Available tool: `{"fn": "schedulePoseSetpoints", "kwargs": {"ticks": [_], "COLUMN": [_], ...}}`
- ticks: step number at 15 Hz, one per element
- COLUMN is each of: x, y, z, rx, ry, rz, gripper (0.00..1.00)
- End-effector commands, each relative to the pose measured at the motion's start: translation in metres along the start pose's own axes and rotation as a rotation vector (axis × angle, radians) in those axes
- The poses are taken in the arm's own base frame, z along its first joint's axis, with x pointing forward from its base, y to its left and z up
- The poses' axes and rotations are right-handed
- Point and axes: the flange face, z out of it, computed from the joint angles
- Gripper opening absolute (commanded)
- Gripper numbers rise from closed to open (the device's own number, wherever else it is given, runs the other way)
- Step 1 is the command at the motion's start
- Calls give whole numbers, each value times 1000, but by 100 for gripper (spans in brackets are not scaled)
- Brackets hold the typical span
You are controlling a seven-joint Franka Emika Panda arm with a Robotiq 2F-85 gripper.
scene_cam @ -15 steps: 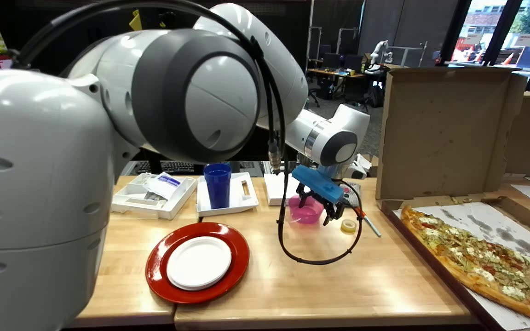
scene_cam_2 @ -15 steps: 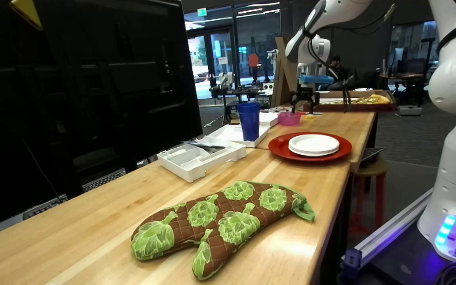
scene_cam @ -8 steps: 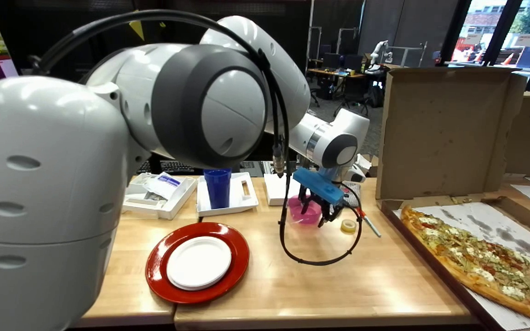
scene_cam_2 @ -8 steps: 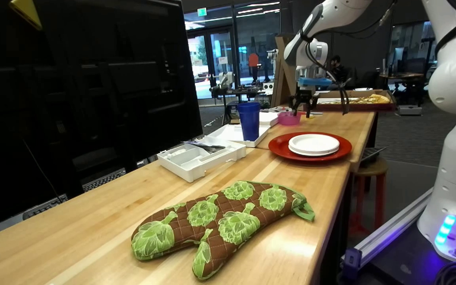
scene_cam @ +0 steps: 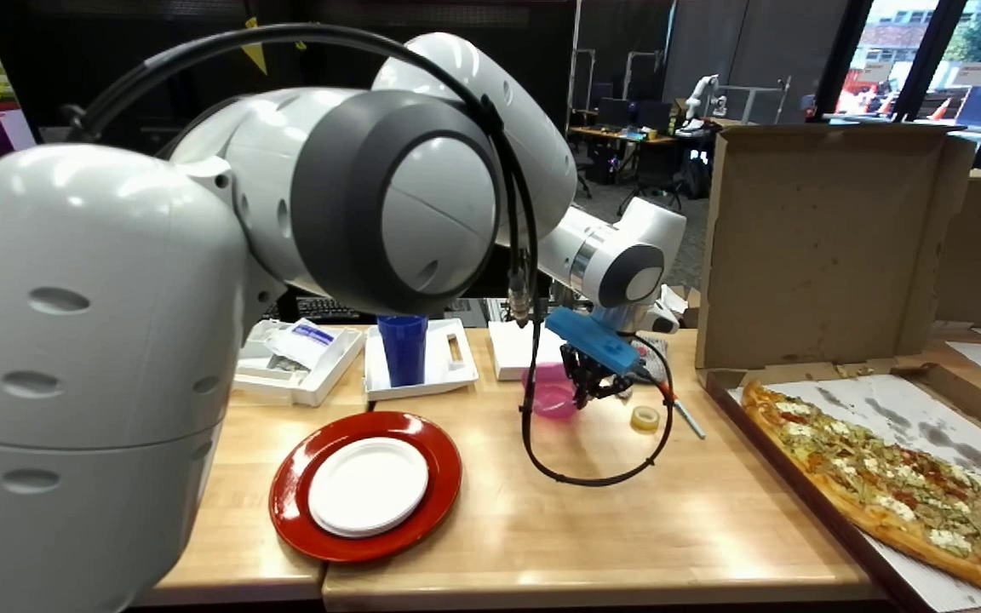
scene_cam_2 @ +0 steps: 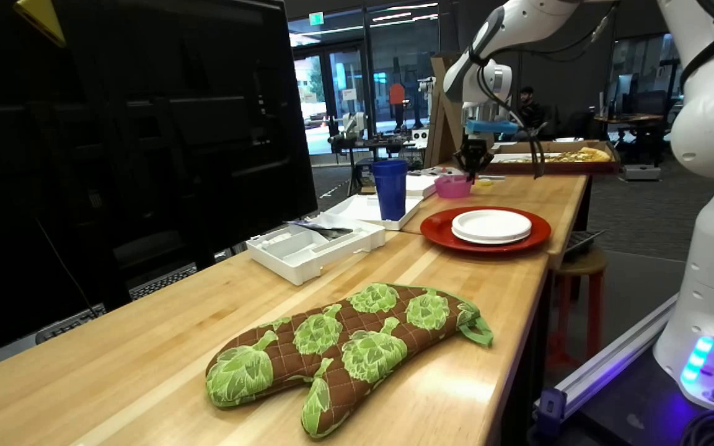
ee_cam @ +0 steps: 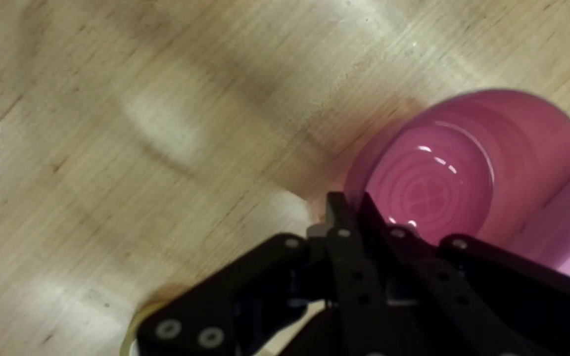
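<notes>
A pink bowl (scene_cam: 553, 402) stands on the wooden table, near its back edge. My gripper (ee_cam: 350, 200) is shut on the bowl's near wall in the wrist view: one dark finger (ee_cam: 337, 210) lies outside the rim, its partner inside. Looking down into the pink bowl (ee_cam: 532, 143), I see only its ringed bottom and bare sides. In both exterior views the gripper (scene_cam_2: 471, 176) points down at the side of the pink bowl (scene_cam_2: 453, 188). The exact contact at the fingertips is dark and blurred.
A tape roll (scene_cam: 645, 418) and a pen (scene_cam: 690, 415) lie close by. An open pizza box (scene_cam: 823, 247) with pizza (scene_cam: 891, 485) stands beyond them. A red plate (scene_cam: 286, 485) bears white plates (scene_cam: 369, 487). A blue cup (scene_cam_2: 389, 189), white trays (scene_cam_2: 295, 272) and an oven mitt (scene_cam_2: 344, 347) share the table.
The fingers were wide apart a second ago and have come together on the bowl's wall. The bowl has shifted slightly and looks a little tilted. The arm has moved only a little.
</notes>
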Motion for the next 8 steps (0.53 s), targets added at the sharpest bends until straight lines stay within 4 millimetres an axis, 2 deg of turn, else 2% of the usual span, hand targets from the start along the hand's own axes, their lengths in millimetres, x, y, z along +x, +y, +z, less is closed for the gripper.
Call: {"fn": "schedulePoseSetpoints", "kwargs": {"ticks": [1, 8], "x": [0, -15], "y": [-2, 1], "z": [-6, -25], "rx": [-21, -68], "ry": [-16, -13], "rz": [2, -48], "gripper": [0, 1]}}
